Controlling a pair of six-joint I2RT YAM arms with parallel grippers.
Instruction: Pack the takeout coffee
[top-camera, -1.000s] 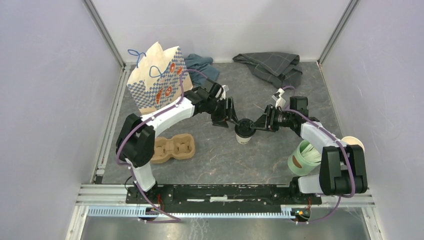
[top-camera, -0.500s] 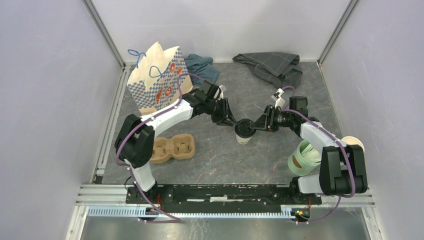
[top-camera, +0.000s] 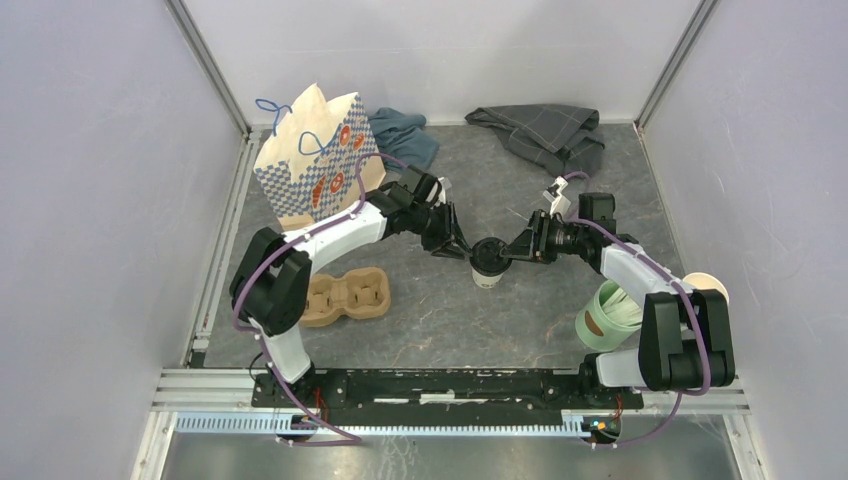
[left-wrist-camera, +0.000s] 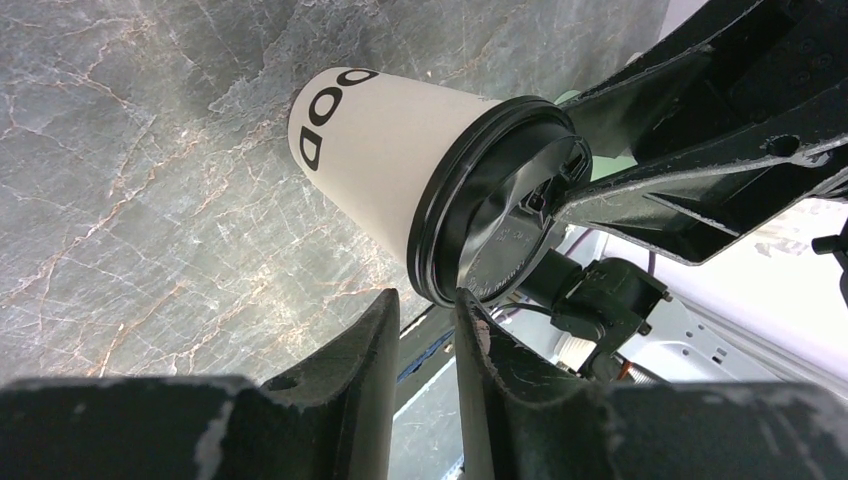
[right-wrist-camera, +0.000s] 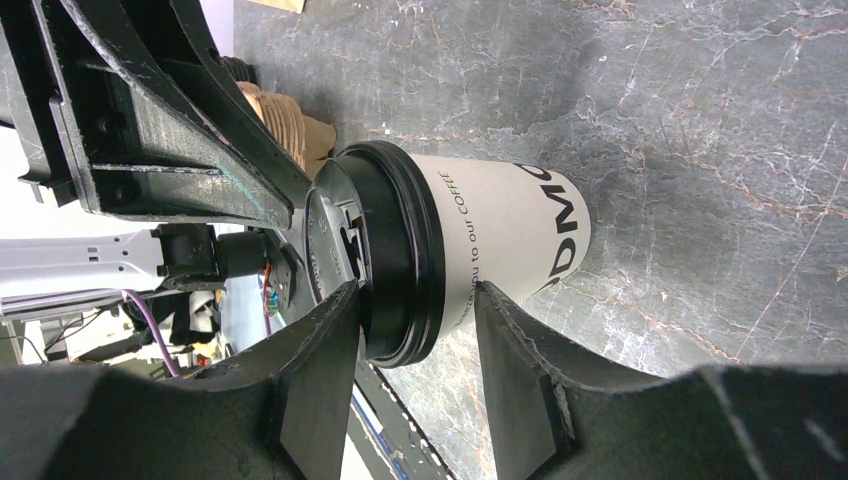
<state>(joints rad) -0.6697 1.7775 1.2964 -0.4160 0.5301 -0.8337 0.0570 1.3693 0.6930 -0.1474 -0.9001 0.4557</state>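
Both arms reach the takeout coffee (top-camera: 487, 266), a small white paper cup with a round black plastic lid.
Nearest, a brown moulded-pulp cup carrier (top-camera: 345, 297) lies at the left of the grey marbled worktop (top-camera: 440, 320), and a mint-green cup (top-camera: 607, 316) sits at the right. Further back between them, the coffee stands upright. The right fingers (right-wrist-camera: 320, 370) clamp its top, one on the lid, one against the wall under the rim. The left fingers (left-wrist-camera: 350, 350) sit almost together, tips at the lid's rim; I cannot tell whether they pinch it. Beyond stands a patterned paper bag (top-camera: 315, 160).
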